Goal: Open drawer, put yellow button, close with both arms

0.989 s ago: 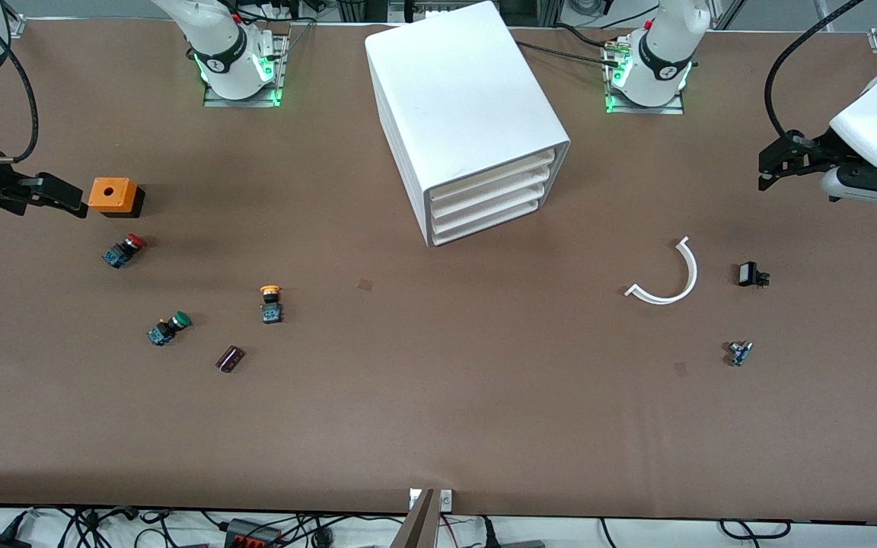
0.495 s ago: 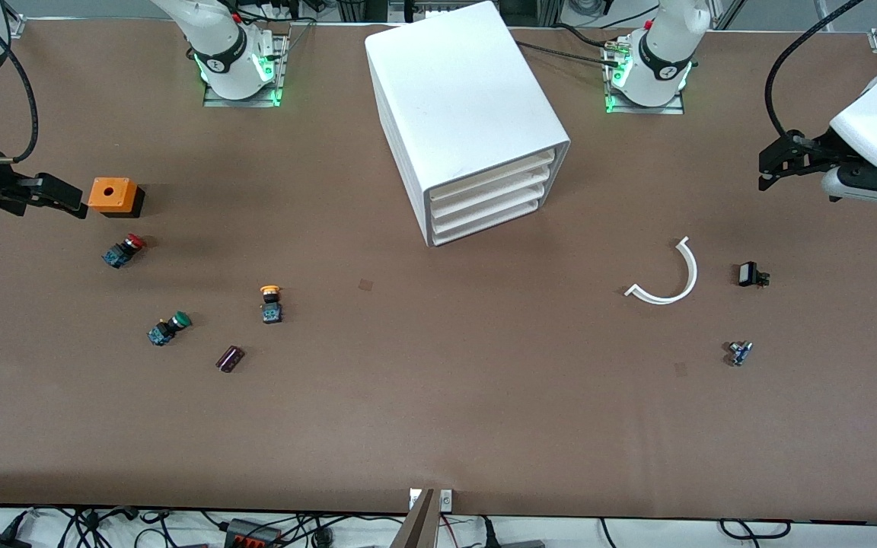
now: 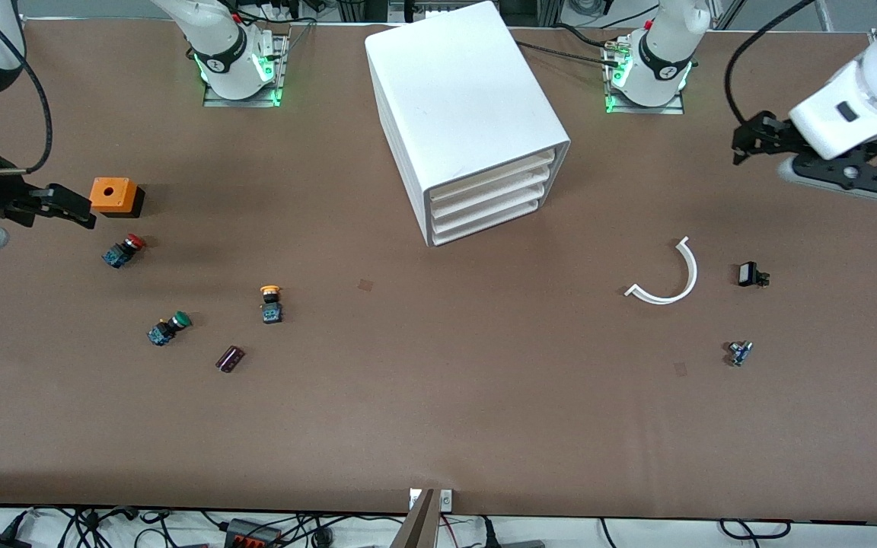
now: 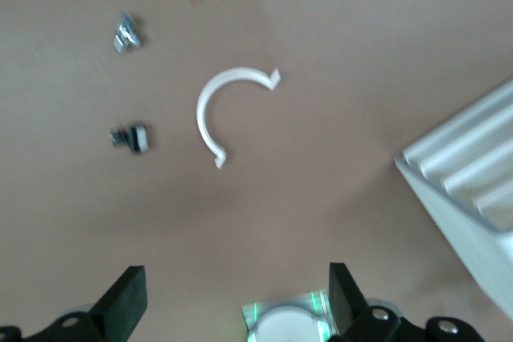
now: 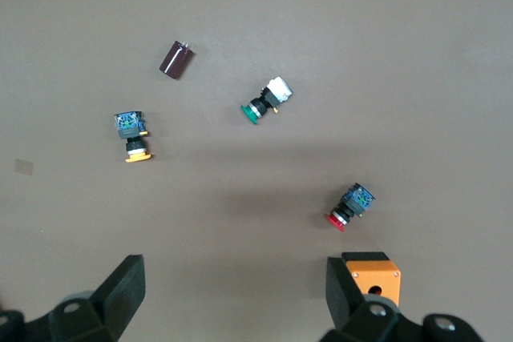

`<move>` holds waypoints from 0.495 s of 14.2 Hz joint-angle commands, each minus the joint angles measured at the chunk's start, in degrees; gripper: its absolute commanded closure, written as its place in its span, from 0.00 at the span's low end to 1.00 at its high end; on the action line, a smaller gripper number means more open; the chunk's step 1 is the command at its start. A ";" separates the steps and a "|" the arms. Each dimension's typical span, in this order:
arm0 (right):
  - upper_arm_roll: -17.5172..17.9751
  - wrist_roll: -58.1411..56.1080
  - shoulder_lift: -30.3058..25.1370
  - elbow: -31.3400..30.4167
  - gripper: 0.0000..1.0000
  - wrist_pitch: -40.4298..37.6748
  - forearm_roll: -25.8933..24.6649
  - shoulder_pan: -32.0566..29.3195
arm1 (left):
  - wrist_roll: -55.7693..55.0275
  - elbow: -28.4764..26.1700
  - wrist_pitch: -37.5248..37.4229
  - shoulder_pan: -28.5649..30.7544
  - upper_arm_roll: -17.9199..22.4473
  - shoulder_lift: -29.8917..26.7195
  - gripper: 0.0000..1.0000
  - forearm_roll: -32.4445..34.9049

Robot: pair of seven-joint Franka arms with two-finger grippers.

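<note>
The white cabinet (image 3: 469, 114) stands mid-table near the bases, and its top drawer (image 3: 493, 172) is closed. The yellow button (image 3: 271, 303) lies on the table toward the right arm's end, and shows in the right wrist view (image 5: 132, 138). My right gripper (image 3: 77, 209) hangs open and empty (image 5: 232, 290) beside the orange box (image 3: 113, 195). My left gripper (image 3: 743, 141) is open and empty (image 4: 236, 294) above the table at the left arm's end. The cabinet's drawer fronts (image 4: 473, 190) show at the edge of the left wrist view.
A red button (image 3: 124, 250), a green button (image 3: 168, 328) and a dark cylinder (image 3: 230, 358) lie around the yellow one. A white curved strip (image 3: 671, 278), a small black part (image 3: 751, 275) and a small metal part (image 3: 739, 352) lie toward the left arm's end.
My left gripper has shifted slightly toward the cabinet and the bases. The right gripper has shifted slightly beside the orange box. Nothing on the table has moved.
</note>
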 commanded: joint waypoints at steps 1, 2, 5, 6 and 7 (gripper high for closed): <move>0.13 -0.52 1.95 -0.55 0.00 1.18 -0.51 1.67 | 0.19 3.52 -9.17 0.05 -0.35 3.32 0.00 -6.47; 0.13 -0.61 3.00 -0.47 0.00 1.44 -0.60 2.19 | 0.27 3.61 -11.11 0.39 -0.35 4.81 0.00 -8.33; 0.13 -0.17 6.95 -0.47 0.00 3.89 -0.25 4.65 | 0.36 3.26 -14.81 1.27 -0.35 9.73 0.00 -17.79; 0.13 0.01 8.88 -0.47 0.00 5.47 -0.08 5.44 | 0.89 3.17 -14.47 2.15 -0.17 12.27 0.00 -24.98; 0.13 0.18 10.38 -0.47 0.00 6.70 -0.07 7.11 | 2.02 3.35 -13.86 2.42 -0.17 15.51 0.00 -30.70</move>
